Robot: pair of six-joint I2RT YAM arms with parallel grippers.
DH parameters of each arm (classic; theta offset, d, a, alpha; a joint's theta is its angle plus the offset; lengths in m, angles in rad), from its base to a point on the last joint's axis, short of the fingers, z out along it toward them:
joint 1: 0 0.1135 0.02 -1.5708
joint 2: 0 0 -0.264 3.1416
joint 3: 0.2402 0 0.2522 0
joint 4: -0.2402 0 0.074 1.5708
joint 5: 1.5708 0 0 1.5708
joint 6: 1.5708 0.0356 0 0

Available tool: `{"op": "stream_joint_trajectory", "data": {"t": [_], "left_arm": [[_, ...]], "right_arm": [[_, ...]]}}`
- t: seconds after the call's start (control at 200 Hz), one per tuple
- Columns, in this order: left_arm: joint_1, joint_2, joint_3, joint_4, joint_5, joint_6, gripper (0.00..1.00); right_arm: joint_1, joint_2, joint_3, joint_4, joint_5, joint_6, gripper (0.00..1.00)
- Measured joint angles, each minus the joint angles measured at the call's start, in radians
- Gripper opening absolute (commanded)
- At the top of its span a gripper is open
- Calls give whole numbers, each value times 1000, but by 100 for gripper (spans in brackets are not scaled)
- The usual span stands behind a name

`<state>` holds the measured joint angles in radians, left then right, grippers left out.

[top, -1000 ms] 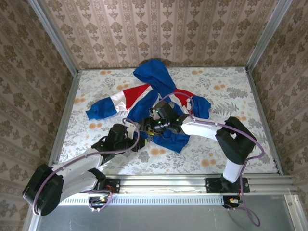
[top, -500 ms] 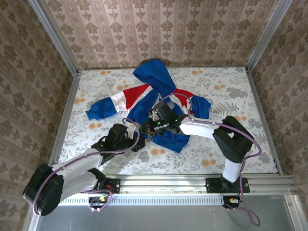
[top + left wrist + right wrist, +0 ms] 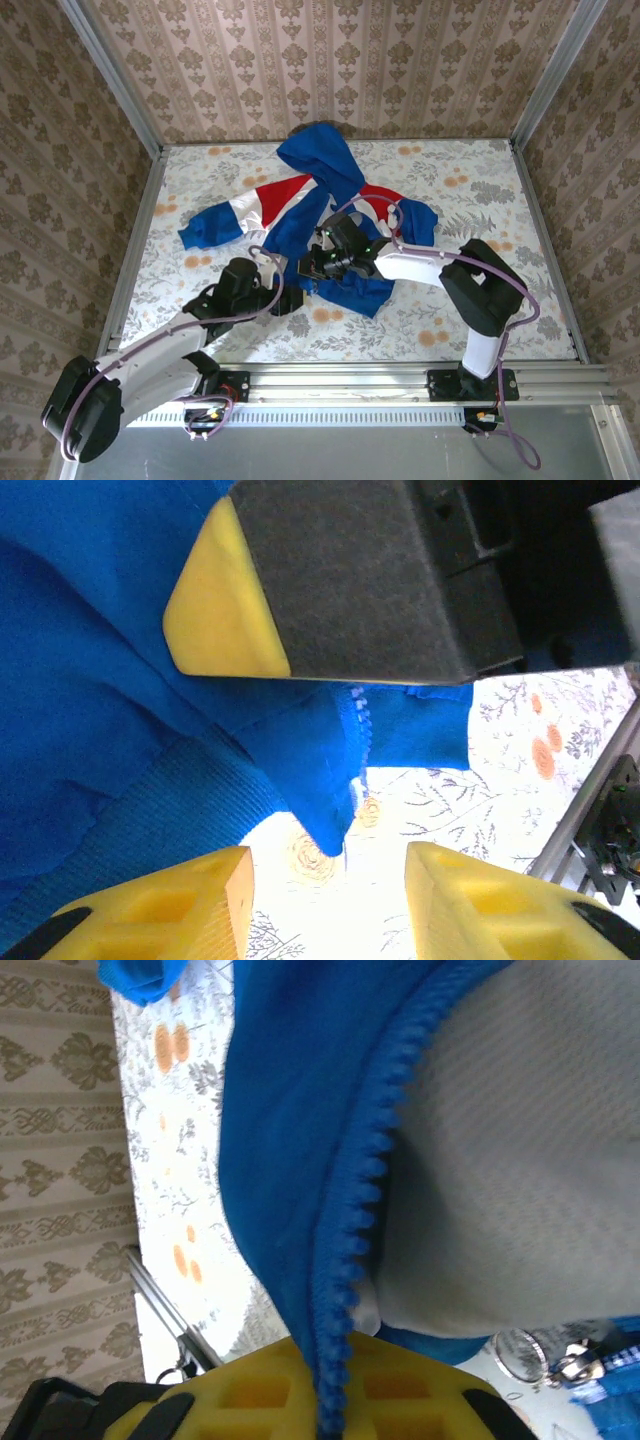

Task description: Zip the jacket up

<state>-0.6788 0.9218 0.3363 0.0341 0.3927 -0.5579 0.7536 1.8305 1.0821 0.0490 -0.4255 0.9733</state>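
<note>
The jacket (image 3: 308, 218) lies crumpled in the middle of the flower-patterned table (image 3: 480, 190). Its blue hood (image 3: 318, 160) points to 12 o'clock, toward the back wall, and a sleeve (image 3: 235, 213) with red and white bands stretches toward 9 o'clock. More fabric is bunched at 3 o'clock, and the blue hem lies at 6 o'clock, nearest the arm bases.

The right gripper (image 3: 312, 268) reaches in from 4 o'clock over the jacket's lower front. In its wrist view the yellow fingers (image 3: 250, 1400) are closed on the blue zipper edge (image 3: 365, 1190), whose teeth run down between them. Pale lining (image 3: 520, 1140) lies at 3 o'clock of that edge, and a small silvery metal ring (image 3: 515, 1352) shows at 5 o'clock.

The left gripper (image 3: 287, 298) comes in from 8 o'clock and sits at the hem, just beside the right gripper, at its 7 o'clock. In its wrist view the two yellow fingertips (image 3: 180, 895) stand apart with bare tablecloth between them, gripping nothing. A corner of blue fabric (image 3: 320, 800) with a short run of zipper teeth hangs just above the gap. At 12 o'clock a dark padded finger (image 3: 380, 580) with a yellow tip presses on the fabric.
</note>
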Motion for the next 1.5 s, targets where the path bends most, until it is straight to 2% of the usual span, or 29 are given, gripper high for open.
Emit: {"op": "stream_joint_trajectory", "data": {"t": [0.22, 0.335, 0.51, 0.925, 1.14, 1.23, 1.385, 1.5], "left_arm": [[1, 121, 10, 18, -21, -26, 33], [19, 205, 13, 24, -43, -56, 30], [61, 272, 5, 72, -51, -98, 28], [124, 280, -35, 113, -47, -142, 26], [143, 273, -43, 116, -38, -147, 23], [148, 265, -43, 116, -37, -147, 23], [151, 230, -45, 93, -34, -146, 24], [151, 175, -45, 42, -38, -138, 29]], "right_arm": [[-3, 73, 30, -27, 4, -32, 25], [-3, 85, 35, -36, 6, -40, 43], [-4, 84, 33, -30, 7, -69, 56], [-10, -18, -111, 81, -2, -166, 58], [-7, -18, -139, 135, -18, -212, 52], [-7, -18, -141, 148, -25, -223, 43], [4, -23, -142, 143, -25, -252, 21], [22, -51, -135, 66, 2, -275, 14]]}}
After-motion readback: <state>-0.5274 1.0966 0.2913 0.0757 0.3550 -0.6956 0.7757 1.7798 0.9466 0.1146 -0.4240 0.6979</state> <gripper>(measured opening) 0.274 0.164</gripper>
